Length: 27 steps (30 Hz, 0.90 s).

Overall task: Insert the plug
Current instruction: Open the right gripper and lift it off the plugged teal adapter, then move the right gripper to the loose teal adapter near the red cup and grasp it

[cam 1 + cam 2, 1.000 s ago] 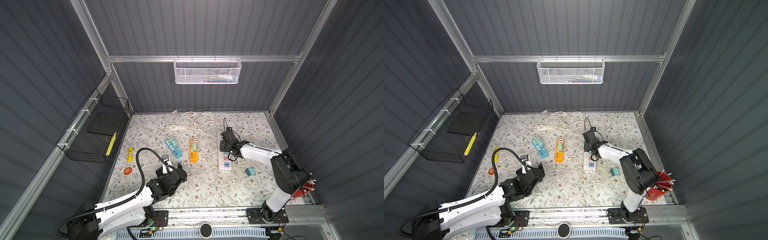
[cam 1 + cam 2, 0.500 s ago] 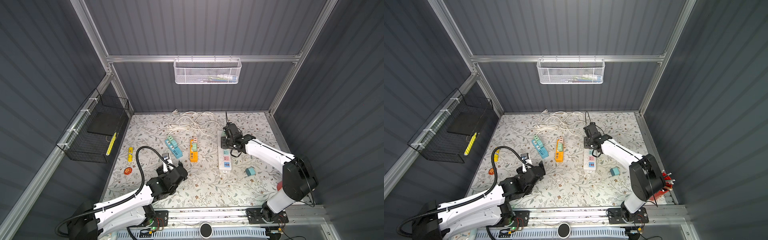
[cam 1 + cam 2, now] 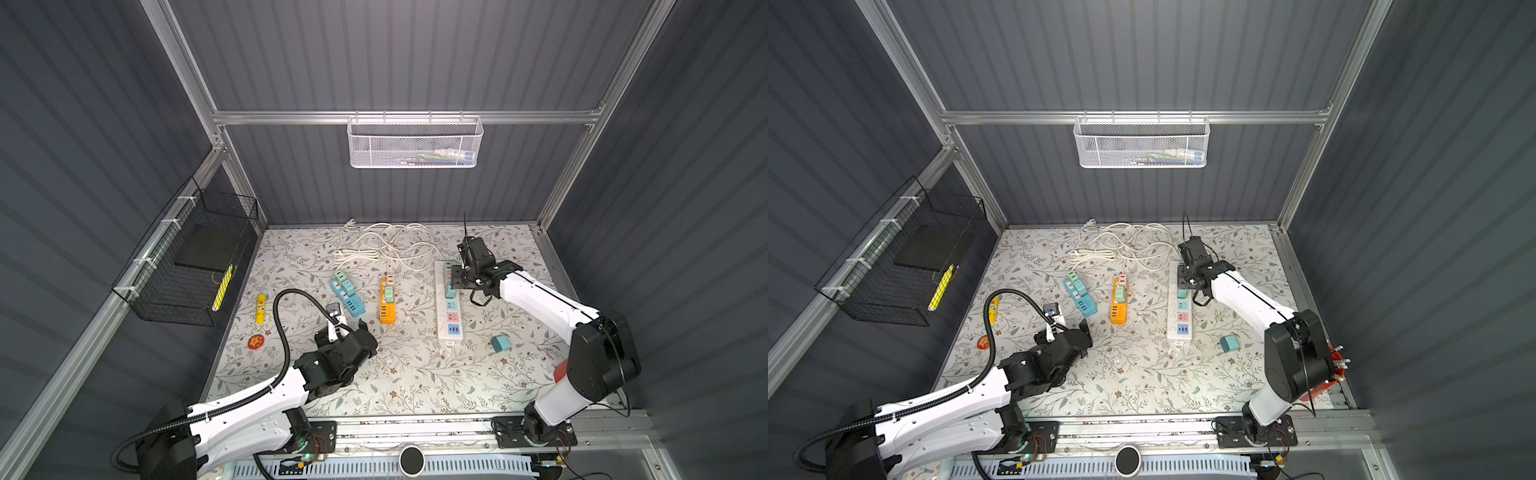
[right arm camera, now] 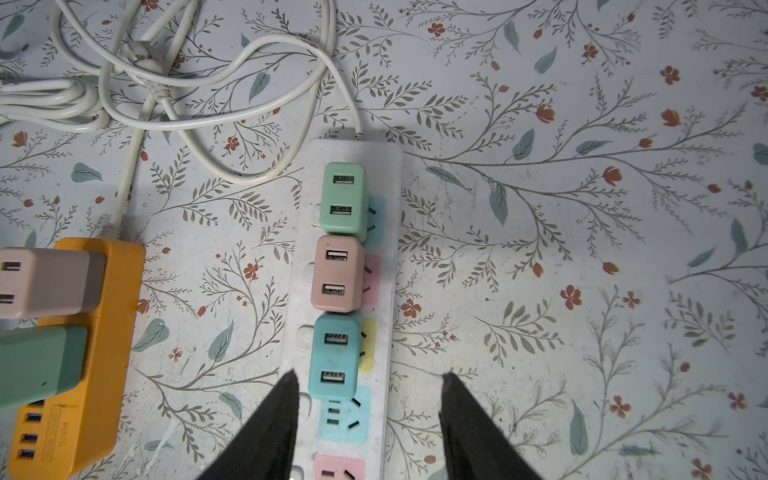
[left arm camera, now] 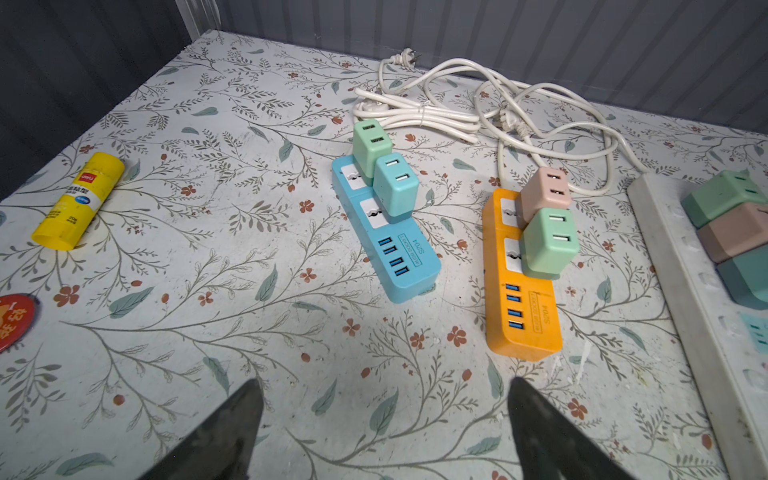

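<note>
Dark grey ribbed walls close in a floral-patterned tabletop (image 3: 415, 374). The right gripper (image 4: 369, 376) hangs low over the white power strip (image 4: 300, 266). Its jaws are spread and hold nothing, with the tips on either side of the strip just short of the teal plug (image 4: 334, 357). That plug sits in the strip in a row with a pink plug (image 4: 336, 274) and a green plug (image 4: 343, 197). In both top views a loose teal plug (image 3: 500, 343) lies on the tabletop to the right of the strip's near end.

The left gripper (image 5: 383, 382) hovers above bare tabletop with its jaws wide apart and empty. It faces the blue power strip (image 5: 399, 257) and the orange power strip (image 5: 519, 316), each carrying two plugs. White cables (image 3: 386, 245) lie tangled near the back wall.
</note>
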Tool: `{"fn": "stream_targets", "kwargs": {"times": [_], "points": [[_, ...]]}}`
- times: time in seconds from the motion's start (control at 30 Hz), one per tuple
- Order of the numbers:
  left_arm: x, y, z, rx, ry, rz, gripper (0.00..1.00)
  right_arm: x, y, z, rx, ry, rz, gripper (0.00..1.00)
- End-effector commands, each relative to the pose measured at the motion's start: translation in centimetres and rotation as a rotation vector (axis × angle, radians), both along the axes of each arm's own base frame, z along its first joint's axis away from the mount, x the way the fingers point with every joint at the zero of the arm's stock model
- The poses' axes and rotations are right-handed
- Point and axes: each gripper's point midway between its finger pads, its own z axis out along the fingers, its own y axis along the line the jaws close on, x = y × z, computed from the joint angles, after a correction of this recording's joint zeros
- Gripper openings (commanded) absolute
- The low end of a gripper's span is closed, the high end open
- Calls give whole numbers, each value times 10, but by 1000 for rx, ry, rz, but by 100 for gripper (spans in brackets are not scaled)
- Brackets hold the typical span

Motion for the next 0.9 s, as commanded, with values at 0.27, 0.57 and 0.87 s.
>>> {"fn": "stream_targets", "kwargs": {"times": [0.27, 0.57, 0.87], "points": [[5, -9, 6, 17, -4, -15, 92, -14, -7, -67, -34, 113, -7, 55], [4, -7, 10, 9, -13, -26, 92, -14, -8, -53, -25, 96, -20, 55], [-1, -15, 7, -64, -10, -79, 92, -56, -50, 26, 15, 39, -251, 72]]}}
